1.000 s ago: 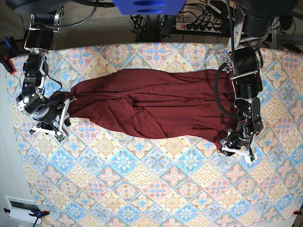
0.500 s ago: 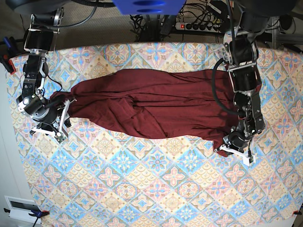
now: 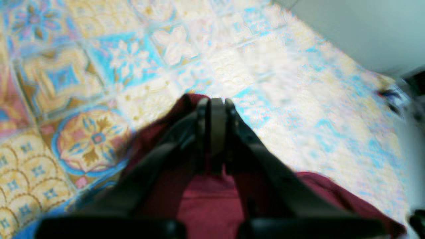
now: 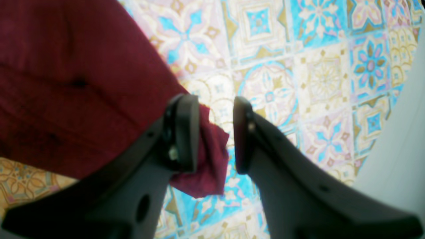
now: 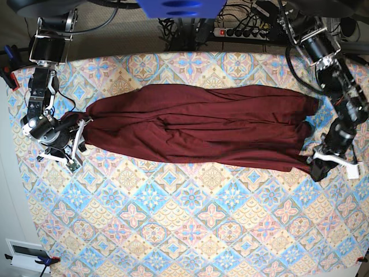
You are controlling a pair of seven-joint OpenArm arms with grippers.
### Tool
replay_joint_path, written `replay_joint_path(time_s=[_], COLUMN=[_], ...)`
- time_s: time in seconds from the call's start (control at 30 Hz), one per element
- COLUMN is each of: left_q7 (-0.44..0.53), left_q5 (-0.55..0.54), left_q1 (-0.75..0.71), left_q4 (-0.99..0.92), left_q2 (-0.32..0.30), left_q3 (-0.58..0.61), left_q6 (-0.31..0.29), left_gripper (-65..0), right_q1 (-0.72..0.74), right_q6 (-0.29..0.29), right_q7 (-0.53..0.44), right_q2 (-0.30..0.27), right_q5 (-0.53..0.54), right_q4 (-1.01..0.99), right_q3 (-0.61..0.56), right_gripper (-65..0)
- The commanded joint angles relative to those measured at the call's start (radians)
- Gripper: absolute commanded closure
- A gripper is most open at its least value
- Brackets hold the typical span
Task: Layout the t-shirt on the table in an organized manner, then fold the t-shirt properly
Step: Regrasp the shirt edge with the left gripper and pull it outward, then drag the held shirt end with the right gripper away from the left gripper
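The t-shirt (image 5: 196, 130) lies stretched across the table (image 5: 190, 231), long axis from 9 to 3 o'clock. Left gripper (image 3: 214, 109) fingers pinch its corner; right gripper (image 4: 215, 132) fingers stand apart around its other end.

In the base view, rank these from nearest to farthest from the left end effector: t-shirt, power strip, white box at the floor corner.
1. t-shirt: clamped in the left end effector at its right end.
2. power strip: behind the table's far edge.
3. white box: bottom-left floor corner.

no readable text or labels (any view).
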State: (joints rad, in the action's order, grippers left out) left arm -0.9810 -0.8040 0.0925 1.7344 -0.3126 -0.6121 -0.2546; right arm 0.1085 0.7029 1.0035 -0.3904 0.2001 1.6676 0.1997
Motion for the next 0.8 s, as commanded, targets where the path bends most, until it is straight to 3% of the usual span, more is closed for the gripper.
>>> replay_joint_path(time_s=[0.0,0.13,0.23,0.4,0.57,0.77], left_q7=[0.012,-0.006,-0.006,0.015,0.109,0.107], left_q5=[-0.027,-0.042,-0.035,0.024,0.022,-0.012], left_q1=[-0.012,-0.081,-0.115,-0.106,-0.106,-0.072], left_q4=[0.037,0.051,-0.052,-0.285,-0.302,-0.299], left_q2=[-0.024,-0.032,-0.052,-0.098,-0.098,-0.096], left_q3=[-0.036,-0.16,-0.217,-0.119,-0.006,0.005], left_q6=[-0.005,-0.01,-0.01,-0.009,-0.007,-0.007], left_gripper=[0.0,0.0,0.0,0.0,0.0,0.0], right_q1=[0.018,0.017,0.015,0.013,0.018,0.021], right_q6=[-0.005,-0.005,-0.005,-0.005,-0.005,-0.005], right_q7=[-0.015,-0.015,-0.015,-0.015,-0.016,-0.016], right_q2=[-0.017,-0.017,-0.017,-0.012,-0.011,-0.009], right_q5=[0.008,0.008,0.008,0.008,0.008,0.003], right_q4=[0.016,0.015,0.015,0.015,0.015,-0.048], right_q3=[0.007,0.005,0.005,-0.038,-0.058,-0.052], right_gripper=[-16.7,-16.7,-16.7,-16.7,-16.7,-17.0])
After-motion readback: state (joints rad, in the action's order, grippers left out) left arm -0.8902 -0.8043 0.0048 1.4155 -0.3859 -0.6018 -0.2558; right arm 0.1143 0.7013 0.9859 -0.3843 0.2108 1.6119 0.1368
